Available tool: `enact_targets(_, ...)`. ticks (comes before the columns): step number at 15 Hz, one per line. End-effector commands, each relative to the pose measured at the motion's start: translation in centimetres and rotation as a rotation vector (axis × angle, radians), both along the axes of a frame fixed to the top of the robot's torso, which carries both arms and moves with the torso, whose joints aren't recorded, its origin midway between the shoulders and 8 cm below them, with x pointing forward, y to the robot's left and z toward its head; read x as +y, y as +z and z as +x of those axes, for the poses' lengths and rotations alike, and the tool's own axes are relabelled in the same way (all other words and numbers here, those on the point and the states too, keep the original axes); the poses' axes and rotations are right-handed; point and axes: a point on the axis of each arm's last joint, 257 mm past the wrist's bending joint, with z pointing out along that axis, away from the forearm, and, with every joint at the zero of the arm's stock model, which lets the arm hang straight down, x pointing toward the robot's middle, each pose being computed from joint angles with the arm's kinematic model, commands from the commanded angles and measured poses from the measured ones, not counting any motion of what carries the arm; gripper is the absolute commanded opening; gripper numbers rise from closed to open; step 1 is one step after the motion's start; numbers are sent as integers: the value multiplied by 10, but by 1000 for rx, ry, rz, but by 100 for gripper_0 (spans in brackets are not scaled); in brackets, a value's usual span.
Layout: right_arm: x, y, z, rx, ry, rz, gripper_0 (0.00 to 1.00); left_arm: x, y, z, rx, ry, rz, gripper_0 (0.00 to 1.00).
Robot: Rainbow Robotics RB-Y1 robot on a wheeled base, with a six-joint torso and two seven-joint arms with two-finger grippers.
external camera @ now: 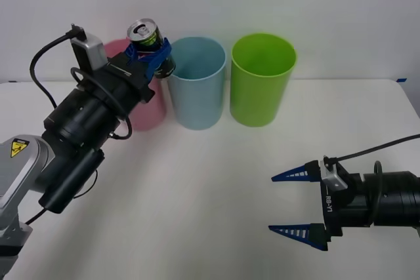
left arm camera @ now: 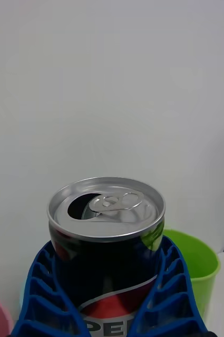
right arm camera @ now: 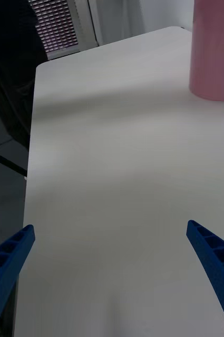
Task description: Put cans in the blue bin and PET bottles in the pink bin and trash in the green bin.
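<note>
Aluminium can [external camera: 146, 39], opened, likely light and dentable, sits clenched around its body in the left claw [external camera: 152, 58] above the counter's far edge beside the blue bin [external camera: 197, 83]; right claw [external camera: 298, 204] gapes idle.

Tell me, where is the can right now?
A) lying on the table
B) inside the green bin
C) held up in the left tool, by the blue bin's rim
C: the left tool grips the can up beside the blue bin rim.

White table [external camera: 197, 195], plain pale wall [external camera: 328, 4] behind it, slatted blind [right arm camera: 59, 26] past the table's far edge
</note>
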Motion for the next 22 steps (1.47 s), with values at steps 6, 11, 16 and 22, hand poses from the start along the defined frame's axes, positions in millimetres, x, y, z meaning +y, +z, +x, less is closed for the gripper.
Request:
enact_targets(6, 0, 0, 0, 0, 0, 0, 100, -11, 7, 38, -13, 38, 30, 0)
enact_targets(11, 0, 0, 0, 0, 0, 0, 100, -20, 13, 71, 5, 44, 36, 0)
enact_targets(16, 0, 0, 0, 0, 0, 0, 100, -31, 14, 96, 26, 42, 57, 0)
enact_targets(22, 0, 0, 0, 0, 0, 0, 100, -40, 17, 110, 36, 32, 71, 0)
